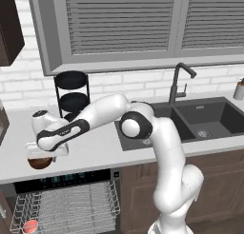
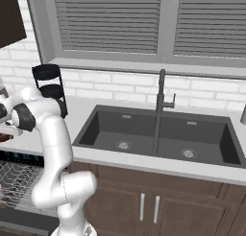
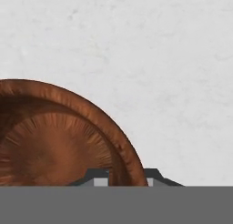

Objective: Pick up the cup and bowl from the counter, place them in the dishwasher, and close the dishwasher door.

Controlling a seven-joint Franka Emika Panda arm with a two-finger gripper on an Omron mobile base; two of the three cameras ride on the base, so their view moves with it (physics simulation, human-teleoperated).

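The reddish-brown bowl (image 1: 39,162) rests on the light counter (image 1: 95,152) at the far left, just above the dishwasher (image 1: 62,180). My gripper (image 1: 42,156) points down onto it. In the hand view the fingertips (image 3: 101,175) stand on either side of the bowl's (image 3: 59,145) rim and press against it, so the gripper (image 3: 126,175) is shut on the rim. The dishwasher is open with its silver wire rack (image 1: 71,204) pulled out. The cup (image 1: 30,226), red top showing, lies in the rack's front left corner. The lowered door panel is partly in view under the rack.
A black three-tier stand (image 1: 71,92) stands at the wall right behind my forearm. The dark double sink (image 1: 205,119) and its faucet (image 1: 178,83) lie to the right. Brown cabinets (image 1: 143,195) flank the dishwasher. A dark upper cabinet (image 1: 9,28) hangs at top left.
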